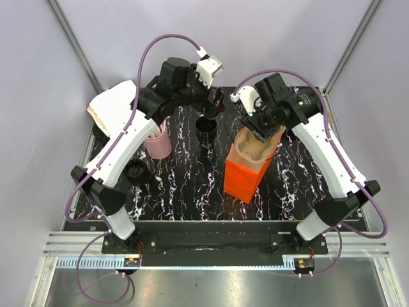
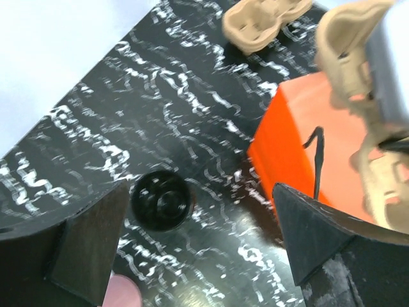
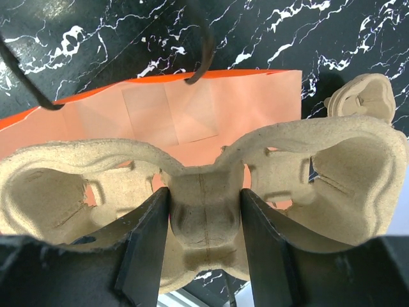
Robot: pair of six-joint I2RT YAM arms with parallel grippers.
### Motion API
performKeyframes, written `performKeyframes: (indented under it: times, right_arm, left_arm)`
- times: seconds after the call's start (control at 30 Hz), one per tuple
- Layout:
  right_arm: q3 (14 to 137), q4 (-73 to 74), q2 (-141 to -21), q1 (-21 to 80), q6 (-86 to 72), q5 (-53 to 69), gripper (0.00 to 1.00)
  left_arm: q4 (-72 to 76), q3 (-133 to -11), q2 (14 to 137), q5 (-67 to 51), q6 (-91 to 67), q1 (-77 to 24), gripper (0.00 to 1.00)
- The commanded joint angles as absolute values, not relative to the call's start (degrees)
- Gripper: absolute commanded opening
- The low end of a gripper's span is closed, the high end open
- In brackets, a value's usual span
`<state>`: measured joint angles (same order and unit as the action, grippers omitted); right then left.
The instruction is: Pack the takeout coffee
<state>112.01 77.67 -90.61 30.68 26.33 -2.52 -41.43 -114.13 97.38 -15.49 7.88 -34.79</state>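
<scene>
The takeout coffee (image 1: pixel 206 131), a small black cup with an open top, stands on the marble mat between the pink cup and the orange bag (image 1: pixel 243 182). In the left wrist view the coffee (image 2: pixel 160 199) is seen from above, just inside the left finger. My left gripper (image 1: pixel 214 105) hangs above it, open and empty (image 2: pixel 201 249). My right gripper (image 1: pixel 261 128) is shut on the middle ridge of a cardboard cup carrier (image 3: pixel 204 217) and holds it at the bag's open mouth (image 3: pixel 192 109).
A pink cup of sticks (image 1: pixel 158 141) stands left of the coffee. A twin black cup without a lid (image 1: pixel 136 173) stands nearer the front left. A spare cardboard carrier (image 2: pixel 262 22) lies on the mat behind the bag.
</scene>
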Motion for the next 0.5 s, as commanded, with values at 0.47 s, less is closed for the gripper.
performKeyframes:
  times: [0.47]
  right_arm:
    - [111.01, 79.45, -87.45, 33.92, 26.54, -6.59, 0.51]
  left_arm:
    - [-33.05, -111.18, 95.71, -26.63, 0.44, -32.52, 0.99]
